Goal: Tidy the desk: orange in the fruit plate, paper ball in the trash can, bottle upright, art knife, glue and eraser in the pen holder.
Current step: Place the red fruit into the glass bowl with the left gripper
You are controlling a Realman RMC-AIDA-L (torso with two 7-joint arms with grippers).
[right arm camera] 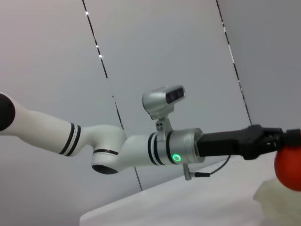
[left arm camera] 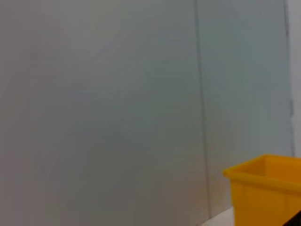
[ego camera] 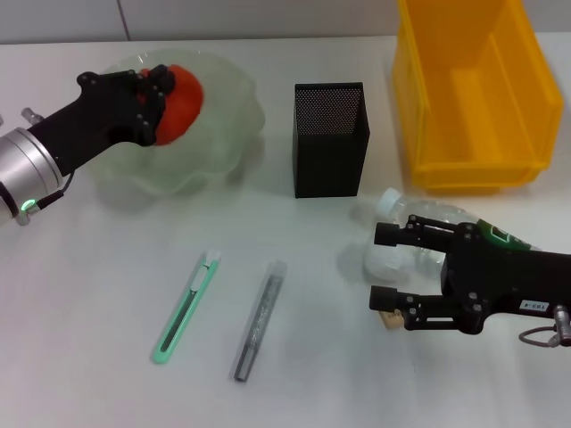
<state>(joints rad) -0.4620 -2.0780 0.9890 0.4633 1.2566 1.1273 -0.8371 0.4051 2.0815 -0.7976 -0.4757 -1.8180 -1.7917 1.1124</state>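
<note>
My left gripper (ego camera: 159,92) is shut on the red-orange orange (ego camera: 183,100) and holds it over the pale-green fruit plate (ego camera: 214,143). The right wrist view shows that gripper (right arm camera: 275,140) with the orange (right arm camera: 289,167) just above the plate's rim (right arm camera: 275,200). My right gripper (ego camera: 384,265) is open well above the desk (ego camera: 89,294). A whitish lump, seemingly the paper ball (ego camera: 380,259), shows between its fingers. The clear bottle (ego camera: 419,217) lies on its side behind and partly under that hand. The tan eraser (ego camera: 389,319) peeks out by the near finger. The mint-green art knife (ego camera: 187,306) and grey glue (ego camera: 260,319) lie front centre.
The black mesh pen holder (ego camera: 328,138) stands at the middle back. To its right sits the yellow trash can (ego camera: 477,89), whose corner also shows in the left wrist view (left arm camera: 263,193) against a plain grey wall.
</note>
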